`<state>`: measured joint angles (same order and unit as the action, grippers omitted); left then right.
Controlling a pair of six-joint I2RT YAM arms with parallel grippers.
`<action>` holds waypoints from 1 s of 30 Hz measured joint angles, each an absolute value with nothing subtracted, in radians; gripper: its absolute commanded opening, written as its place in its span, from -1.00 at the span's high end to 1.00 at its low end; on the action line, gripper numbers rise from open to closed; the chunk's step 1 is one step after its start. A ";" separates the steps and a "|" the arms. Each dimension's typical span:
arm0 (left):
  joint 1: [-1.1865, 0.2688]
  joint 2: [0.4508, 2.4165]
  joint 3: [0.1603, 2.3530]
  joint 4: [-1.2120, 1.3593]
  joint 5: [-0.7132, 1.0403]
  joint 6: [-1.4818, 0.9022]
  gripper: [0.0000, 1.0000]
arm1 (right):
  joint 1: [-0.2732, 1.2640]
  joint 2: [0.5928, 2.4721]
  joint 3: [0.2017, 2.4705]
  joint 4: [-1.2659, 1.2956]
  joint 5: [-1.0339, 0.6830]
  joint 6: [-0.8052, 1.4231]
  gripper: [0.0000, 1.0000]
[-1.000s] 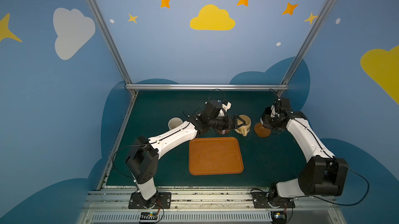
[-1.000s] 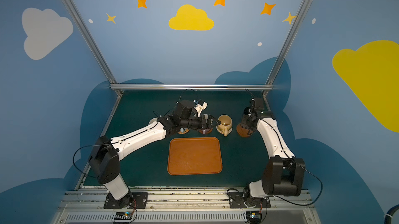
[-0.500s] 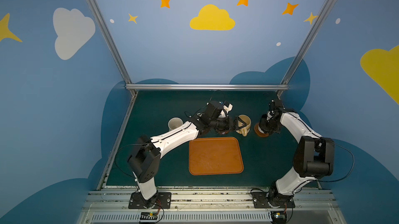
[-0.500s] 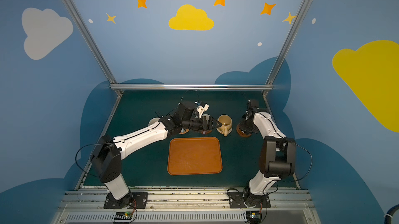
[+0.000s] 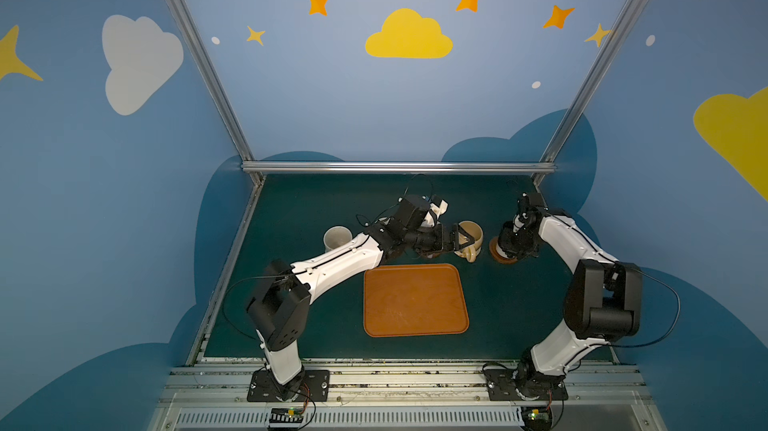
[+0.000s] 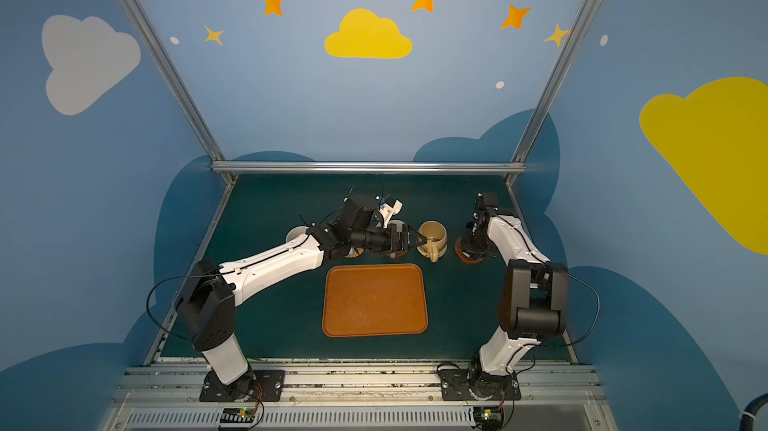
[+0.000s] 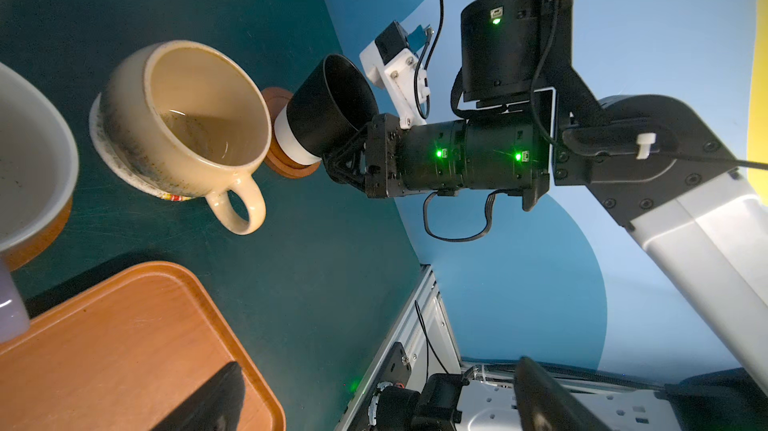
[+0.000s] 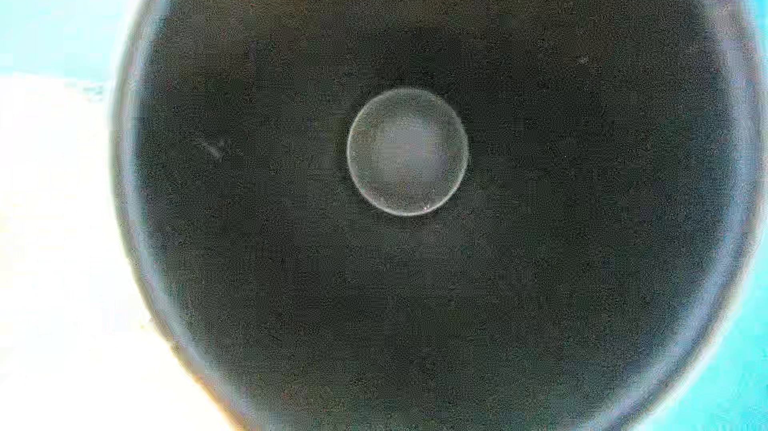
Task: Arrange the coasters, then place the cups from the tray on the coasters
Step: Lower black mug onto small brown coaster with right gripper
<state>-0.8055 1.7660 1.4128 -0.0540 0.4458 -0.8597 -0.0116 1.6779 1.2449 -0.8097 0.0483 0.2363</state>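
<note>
Up front, tray [image 5: 415, 300], bare of cups. Just past its far edge, left gripper [image 5: 459, 239], jaws spread wide, nothing held, hovering near the yellow cup [image 7: 187, 117] and clear of it in the left wrist view. Yellow cup parked on a pale coaster [image 7: 104, 150], handle toward the tray.

Next along the row, toward the right arm: black cup [image 7: 328, 104], pinched by the right gripper [image 7: 345, 150], jaws closed tight on the cup's rim. Base of the black cup down over the wooden coaster [image 7: 286, 165], well centred, probably touching, though the angle hides the very seam. Straight down the cup's mouth in the right wrist view, so upright and directly under that wrist.

Looks like the last placement: a let-go and a straight lift away, right arm's job alone. Left arm nearer the yellow cup, no part in this one.

Far end of the row, white cup [image 5: 337, 237], well apart from both grippers.
</note>
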 measured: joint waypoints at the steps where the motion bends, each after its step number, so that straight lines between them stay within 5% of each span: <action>1: -0.805 1.766 1.413 -0.054 0.446 -0.860 -0.99 | -0.011 1.679 1.243 -0.805 0.046 0.237 1.00; 30: -0.805 1.766 1.411 -0.028 0.454 -0.861 -0.99 | 0.011 1.655 1.151 -0.683 0.091 0.254 1.00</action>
